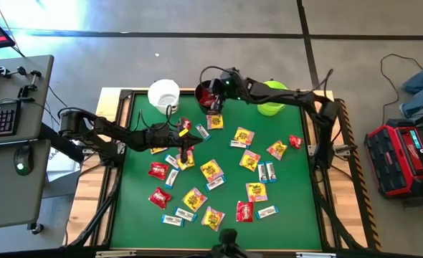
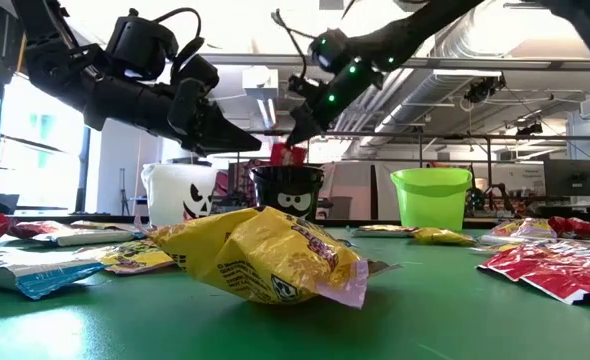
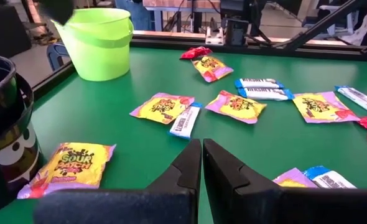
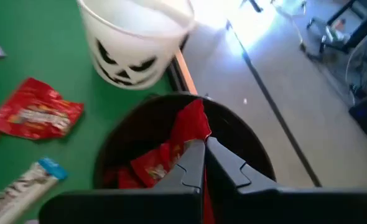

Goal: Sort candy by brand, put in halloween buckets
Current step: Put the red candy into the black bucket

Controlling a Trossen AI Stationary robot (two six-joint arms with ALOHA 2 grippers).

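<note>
Fingers of right gripper [image 4: 204, 155] clenched on a red packet [image 4: 186, 134] over the black bucket [image 4: 239, 146]; left gripper [image 3: 202, 163] clenched on nothing.

Item: right gripper above the black bucket's mouth, more red packets already inside. Risk: packet hangs near the rim's far side, so an off-centre release could drop it on the rim or outside, toward the white bucket [image 4: 137, 37] just beside. Risk: wrapper may cling to the fingers when they part. Item: left gripper hovers well above the surface [image 3: 140, 140] mid-field, beside yellow packets [image 3: 162, 107] and white-and-blue bars [image 3: 258, 89]; a careless descent could scatter them. Item: green bucket [image 1: 272, 98] at the far edge, right of the black one. Remaining candy lies scattered across the surface, sorting far from done.
</note>
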